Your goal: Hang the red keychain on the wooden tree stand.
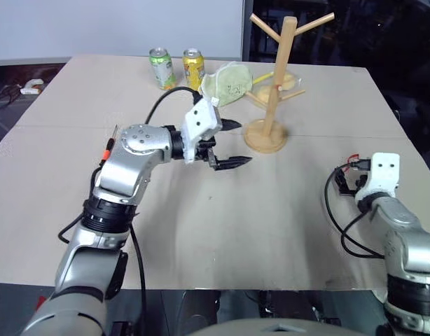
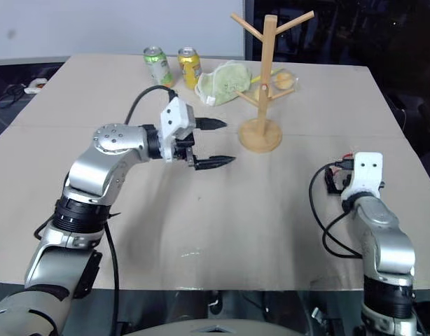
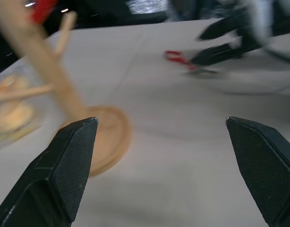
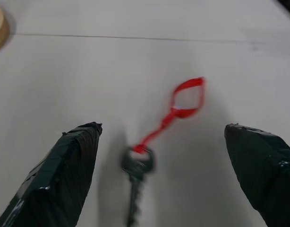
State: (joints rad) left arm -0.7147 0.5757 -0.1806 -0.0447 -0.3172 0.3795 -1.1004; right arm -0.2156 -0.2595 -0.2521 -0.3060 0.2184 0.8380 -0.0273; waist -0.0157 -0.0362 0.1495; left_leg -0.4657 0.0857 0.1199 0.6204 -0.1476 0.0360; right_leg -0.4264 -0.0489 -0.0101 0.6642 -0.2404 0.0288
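Right wrist view: one red keychain (image 4: 185, 101) (one key attached) on table (image 1: 222, 224); both jaws apart, empty.

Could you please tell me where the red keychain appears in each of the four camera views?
Left eye: red keychain on the table, at the right pincer.
Right eye: same spot.
Left wrist: beside the far pincer's tips.
Right wrist: central, between the fingers.
Shared landmark: the wooden tree stand.

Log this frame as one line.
right gripper: open, over red keychain on table | left gripper: open, empty | wooden tree stand: bare
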